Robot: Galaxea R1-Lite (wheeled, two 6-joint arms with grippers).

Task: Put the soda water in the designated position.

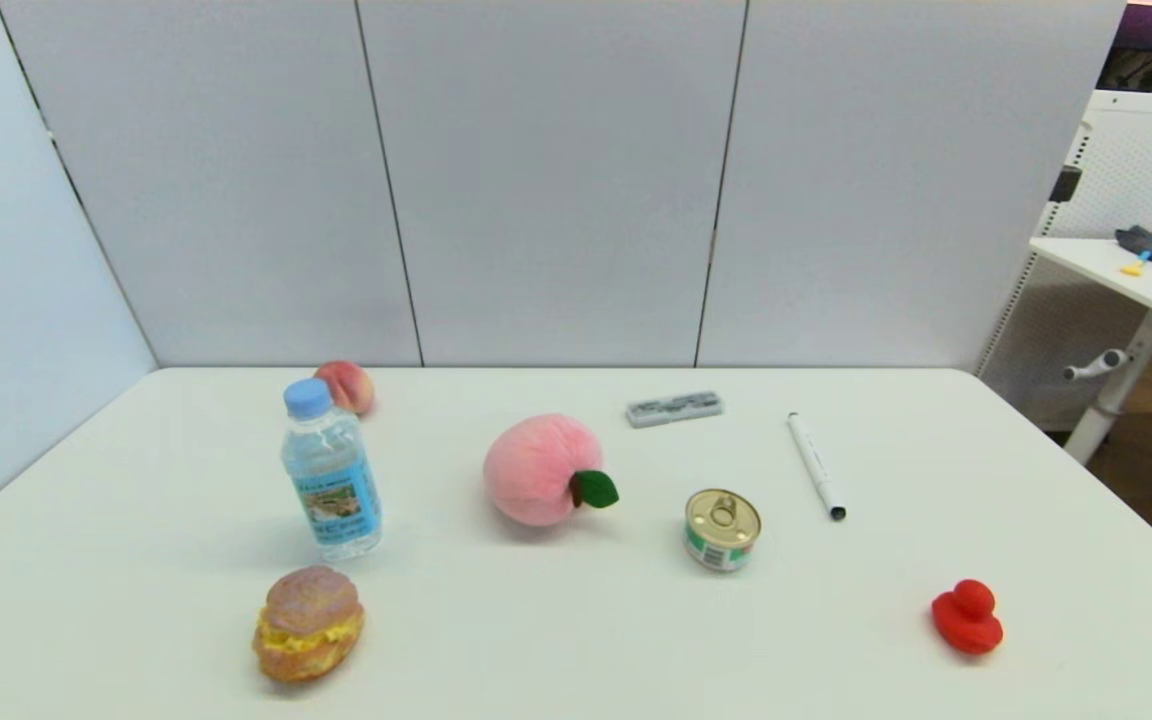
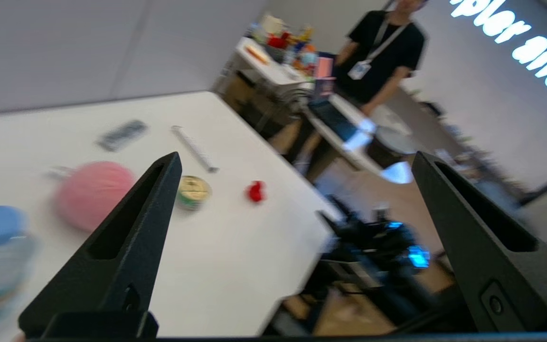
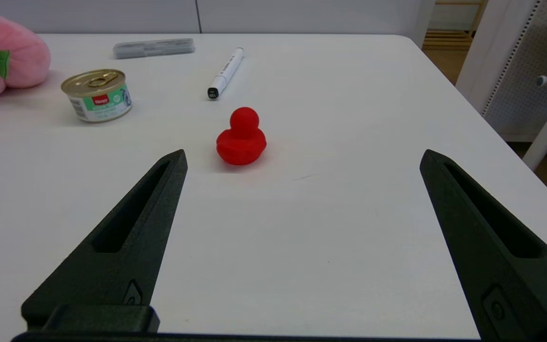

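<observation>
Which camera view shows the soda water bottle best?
The head view: the soda water bottle stands upright there, whole and sharp. The left wrist view shows it only blurred at the picture's edge. The right wrist view does not show it.

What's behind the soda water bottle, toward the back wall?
A small peach sits just behind the soda water bottle, partly hidden by its blue cap. Its lower left side is covered.

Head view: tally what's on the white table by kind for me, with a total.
Drink bottle: 1, the soda water
Tin can: 1
Food-shaped items: 3, small peach, pink plush peach, cream puff
Marker pen: 1
Grey case: 1
Red duck: 1
Total: 8
</observation>
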